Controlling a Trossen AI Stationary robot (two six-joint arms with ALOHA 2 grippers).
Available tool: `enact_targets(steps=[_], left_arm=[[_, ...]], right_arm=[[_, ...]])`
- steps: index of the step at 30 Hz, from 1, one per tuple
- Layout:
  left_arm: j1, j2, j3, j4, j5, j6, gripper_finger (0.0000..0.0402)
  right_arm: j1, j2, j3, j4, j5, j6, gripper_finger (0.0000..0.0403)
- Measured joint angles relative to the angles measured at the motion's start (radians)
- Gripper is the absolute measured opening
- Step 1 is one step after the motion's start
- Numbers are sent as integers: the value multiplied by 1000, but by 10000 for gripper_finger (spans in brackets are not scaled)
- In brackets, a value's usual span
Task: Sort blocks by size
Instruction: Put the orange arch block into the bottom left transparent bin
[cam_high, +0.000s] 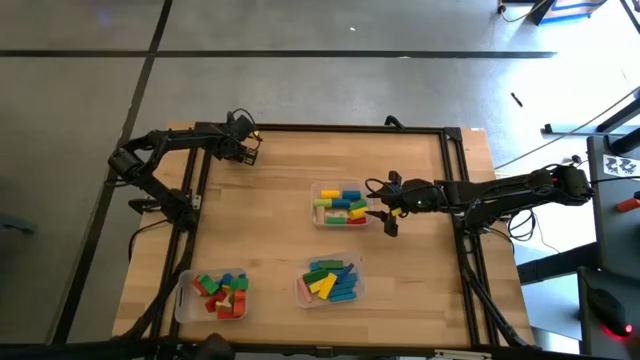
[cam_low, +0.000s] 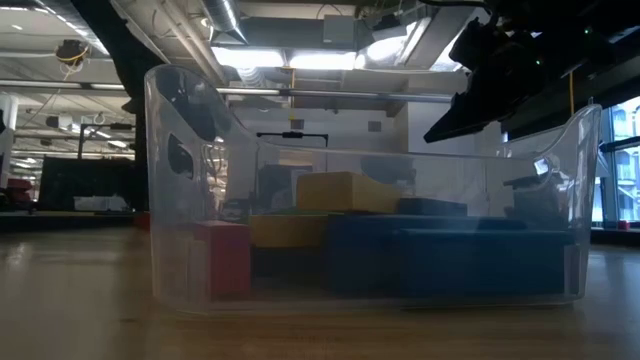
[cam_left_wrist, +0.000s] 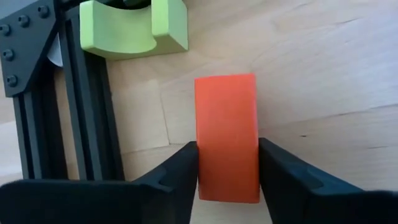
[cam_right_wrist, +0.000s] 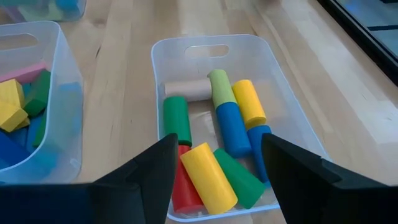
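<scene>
My left gripper (cam_high: 243, 152) is at the table's far left corner, shut on an orange-red bar block (cam_left_wrist: 227, 134). A light green arch block (cam_left_wrist: 134, 28) lies on the wood just beyond it, beside the black frame rail. My right gripper (cam_high: 388, 212) is open and empty, just off the right end of the middle clear tray (cam_high: 340, 205). In the right wrist view the gripper (cam_right_wrist: 217, 146) stands over this tray (cam_right_wrist: 186, 46), which holds round blocks in red, yellow, green, blue and tan. Two more trays of blocks stand near the front edge (cam_high: 330, 280) (cam_high: 212, 297). My left gripper pinches the orange-red block's two long sides (cam_left_wrist: 205, 171) between its two fingers, at the end nearest the gripper. The fingers lie along the block, whose other end sticks out past the fingertips. I cannot tell whether it is lifted or rests on the table.
The black frame rail (cam_left_wrist: 87, 112) runs close beside my left gripper. In the low view the front middle tray (cam_low: 370, 160) fills the picture, with red, yellow and blue blocks inside and my right arm (cam_low: 500, 70) dark above it. Bare wood lies between the trays.
</scene>
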Motion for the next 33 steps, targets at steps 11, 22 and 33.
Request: enact_targets(steps=[11, 22, 33], left_arm=[[-44, -22, 0, -32, 13, 34, 139], [-334, -301, 53, -191, 35, -28, 136], [-783, -475, 135, -204, 234, -175, 134]], right_arm=[[0, 0, 0, -10, 0, -17, 231], [0, 0, 0, -11, -2, -19, 231], [0, 0, 0, -16, -2, -25, 231]])
